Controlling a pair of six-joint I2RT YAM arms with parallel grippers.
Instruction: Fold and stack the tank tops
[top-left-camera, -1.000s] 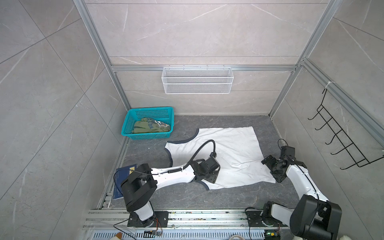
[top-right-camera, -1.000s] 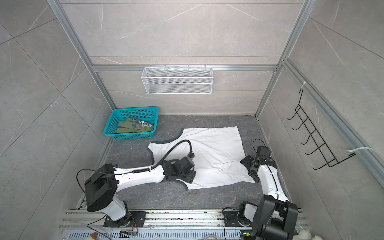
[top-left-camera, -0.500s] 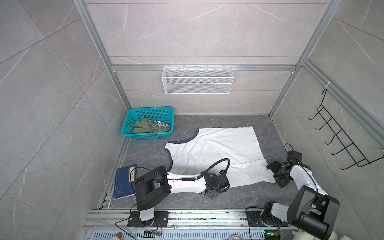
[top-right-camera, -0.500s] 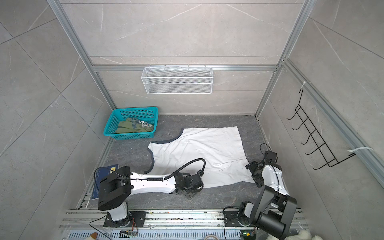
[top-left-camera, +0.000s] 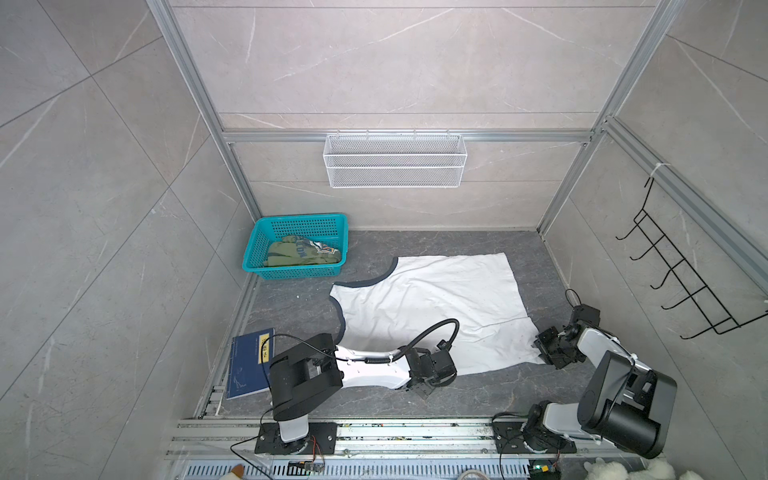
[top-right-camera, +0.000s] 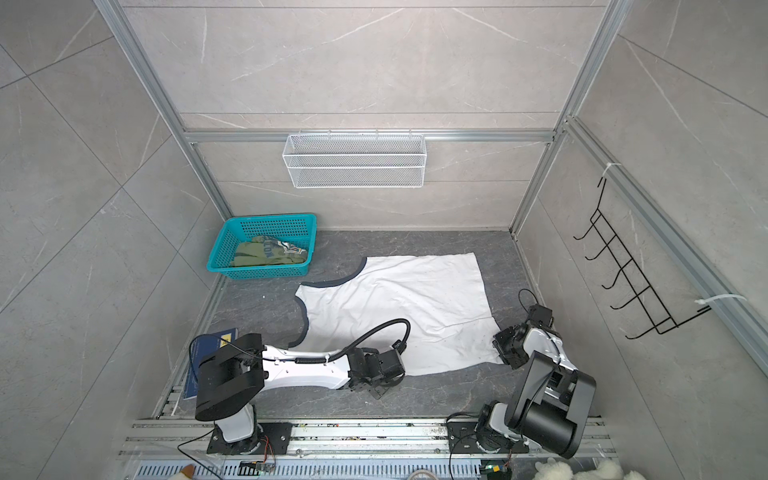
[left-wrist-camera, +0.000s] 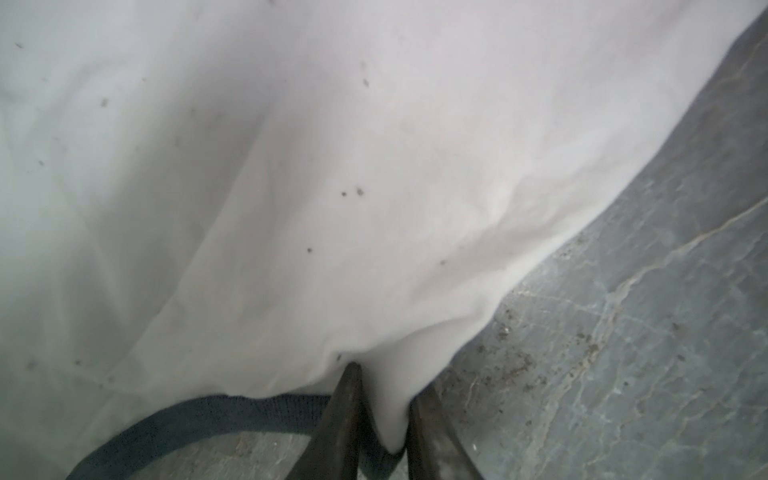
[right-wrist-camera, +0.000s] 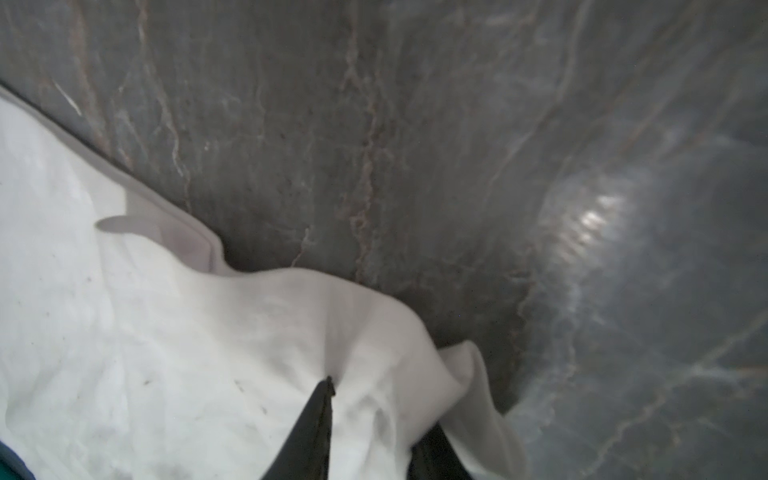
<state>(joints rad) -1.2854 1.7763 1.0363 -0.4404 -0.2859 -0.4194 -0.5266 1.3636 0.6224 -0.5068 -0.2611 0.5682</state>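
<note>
A white tank top (top-left-camera: 428, 307) (top-right-camera: 395, 307) with navy trim lies spread flat on the dark grey floor in both top views. My left gripper (top-left-camera: 424, 384) (top-right-camera: 374, 384) sits low at its near edge. In the left wrist view that gripper (left-wrist-camera: 390, 380) is shut on a fold of white cloth beside the navy trim (left-wrist-camera: 199, 419). My right gripper (top-left-camera: 548, 353) (top-right-camera: 505, 353) is at the top's near right corner. In the right wrist view it (right-wrist-camera: 380, 405) is shut on bunched white cloth. An olive green tank top (top-left-camera: 299, 254) (top-right-camera: 266, 251) lies crumpled in the teal basket.
The teal basket (top-left-camera: 257, 249) stands at the back left corner. A dark blue book (top-left-camera: 247, 365) lies by the left wall near the front. A white wire basket (top-left-camera: 395, 160) hangs on the back wall and a black hook rack (top-left-camera: 673, 286) on the right wall.
Both grippers have moved toward me to the white top's near edge and closed on the cloth. The left arm now lies low along the floor.
</note>
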